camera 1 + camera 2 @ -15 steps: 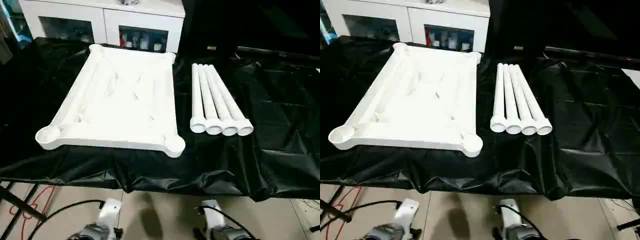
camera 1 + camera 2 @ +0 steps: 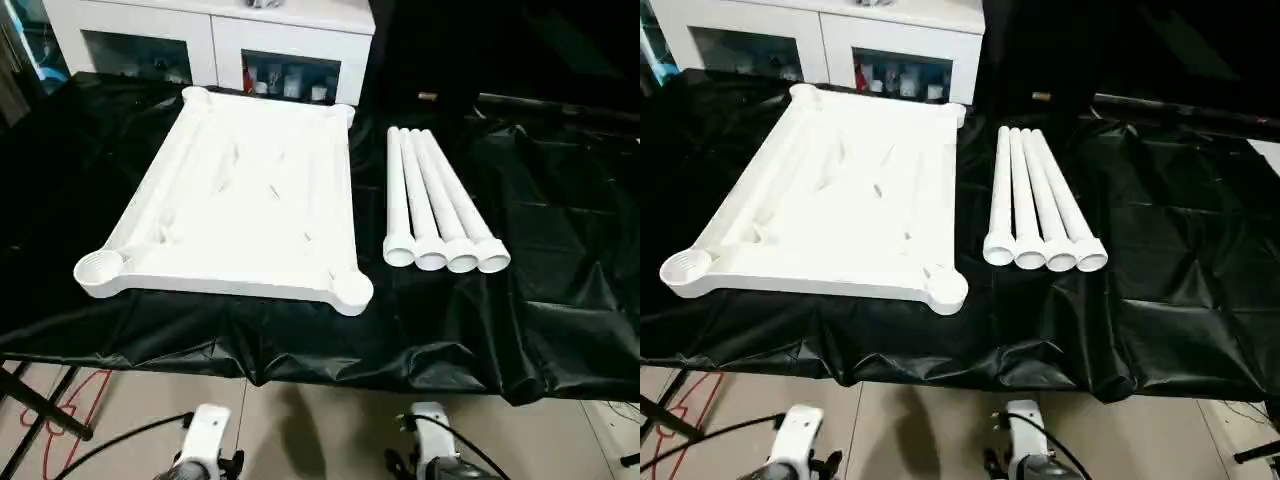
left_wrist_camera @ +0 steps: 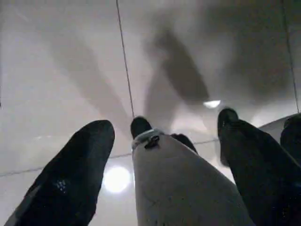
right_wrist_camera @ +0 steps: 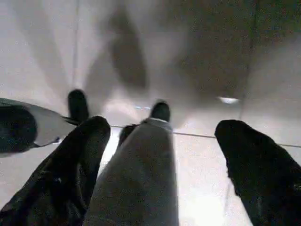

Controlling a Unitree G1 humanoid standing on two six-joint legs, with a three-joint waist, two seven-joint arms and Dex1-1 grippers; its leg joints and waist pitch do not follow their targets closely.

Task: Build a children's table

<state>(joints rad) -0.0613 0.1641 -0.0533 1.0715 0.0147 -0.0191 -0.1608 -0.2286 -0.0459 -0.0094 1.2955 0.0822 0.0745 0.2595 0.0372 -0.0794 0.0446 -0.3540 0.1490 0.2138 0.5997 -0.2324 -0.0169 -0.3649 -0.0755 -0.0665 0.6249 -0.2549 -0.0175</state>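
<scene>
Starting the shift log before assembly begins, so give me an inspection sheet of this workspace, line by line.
Surface: black sheet draped over the bench, wrinkled, hanging over the front edge.
Job's things: table top lies underside up, corner sockets empty; four legs lie side by side to its right, apart from it, wide ends toward the robot.
Clutter: nothing seen on the sheet.
Grippers: left gripper and right gripper both open, empty, held low over the floor, below the bench's front edge.
Cables: black cables by the forearms; red cord on the floor.
Surroundings: white cabinet with glass doors behind the bench; tiled floor.
</scene>
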